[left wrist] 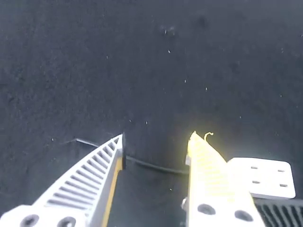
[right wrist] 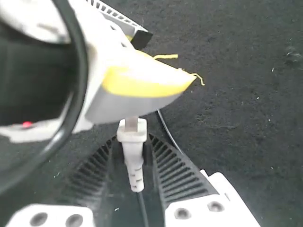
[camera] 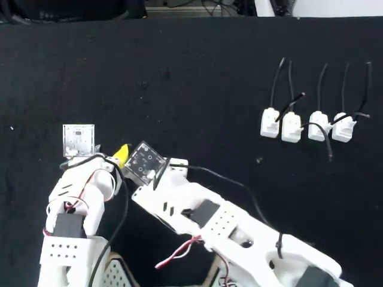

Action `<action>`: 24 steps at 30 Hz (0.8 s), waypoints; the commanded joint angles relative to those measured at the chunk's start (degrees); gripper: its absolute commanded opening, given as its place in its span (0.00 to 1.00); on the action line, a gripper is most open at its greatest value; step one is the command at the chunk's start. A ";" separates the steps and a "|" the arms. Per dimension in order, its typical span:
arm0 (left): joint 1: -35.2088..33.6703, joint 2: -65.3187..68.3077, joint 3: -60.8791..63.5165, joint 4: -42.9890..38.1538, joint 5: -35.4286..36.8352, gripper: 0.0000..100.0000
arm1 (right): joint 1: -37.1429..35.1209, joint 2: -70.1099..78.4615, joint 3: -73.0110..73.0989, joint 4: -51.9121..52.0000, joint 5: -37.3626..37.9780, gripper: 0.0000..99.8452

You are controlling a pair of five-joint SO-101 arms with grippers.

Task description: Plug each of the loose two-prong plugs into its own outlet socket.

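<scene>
Black cloth table (camera: 191, 72), lint-specked, with cables (camera: 209, 7) beyond its top edge | left of frame: white square plate (camera: 78, 139) | lower left: left gripper (left wrist: 156, 137) partly open, black cord (left wrist: 151, 164) crossing between its fingers | beside it: right gripper (right wrist: 132, 139) clamped on white plug (right wrist: 132, 163) | right of frame: four white corded blocks (camera: 305, 125) in a row

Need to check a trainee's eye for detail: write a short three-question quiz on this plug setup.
1. True or false: the left tool is open.
2. How many white plugs lie in a row on the table?
3. The right tool grips: A a plug, B a spoon, C nothing.
Key: 1 true; 2 four; 3 A.
</scene>
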 commanded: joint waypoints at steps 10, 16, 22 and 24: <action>0.40 -0.09 0.22 0.35 -2.11 0.22 | -0.70 -17.63 3.91 2.90 -0.18 0.01; 0.31 -0.09 0.22 0.35 -2.02 0.22 | -0.70 -23.43 4.88 5.10 -0.35 0.01; 0.31 -0.09 0.22 0.35 -1.93 0.22 | 1.23 -25.10 5.14 5.71 -0.53 0.01; 0.31 -0.09 0.22 0.35 -1.93 0.22 | 1.67 -25.10 5.14 5.80 -0.62 0.01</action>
